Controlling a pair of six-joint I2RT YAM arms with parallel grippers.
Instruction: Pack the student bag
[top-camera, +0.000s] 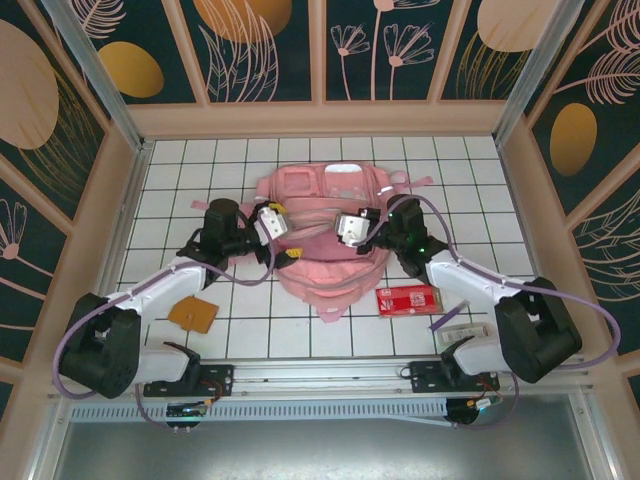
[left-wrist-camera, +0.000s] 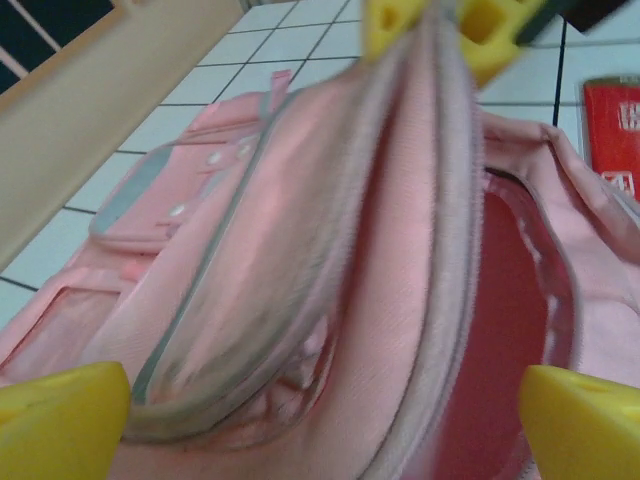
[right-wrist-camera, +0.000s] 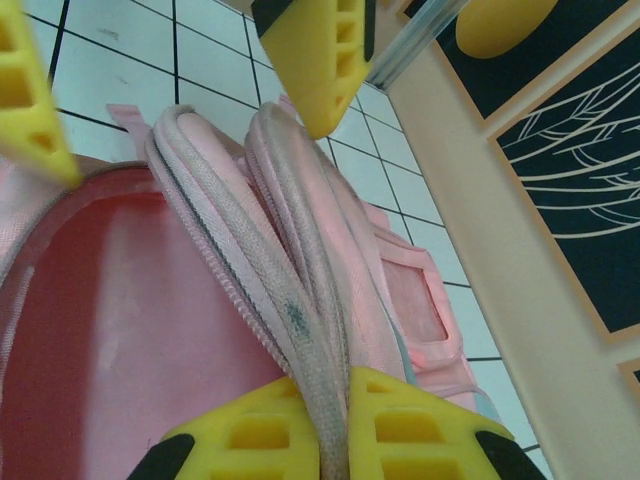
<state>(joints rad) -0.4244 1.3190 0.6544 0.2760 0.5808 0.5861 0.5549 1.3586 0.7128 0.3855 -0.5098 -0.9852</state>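
Holding the mouth open looked like the step in hand. The student bag (top-camera: 335, 200) lay mid-surface (top-camera: 200, 180) between both arms, its main compartment parted. My right tool (right-wrist-camera: 328, 395) was clenched on the zipped rim of the raised flap, fabric pinched between its pads. My left tool (left-wrist-camera: 320, 425) stood released, spread wide around that same flap and grasping nothing. To do it well, I judged the left should take the rim and hold it for a taut opening, while the right let go and fetched the red packet (top-camera: 407, 298) just beside the bag, steering clear of loose straps.
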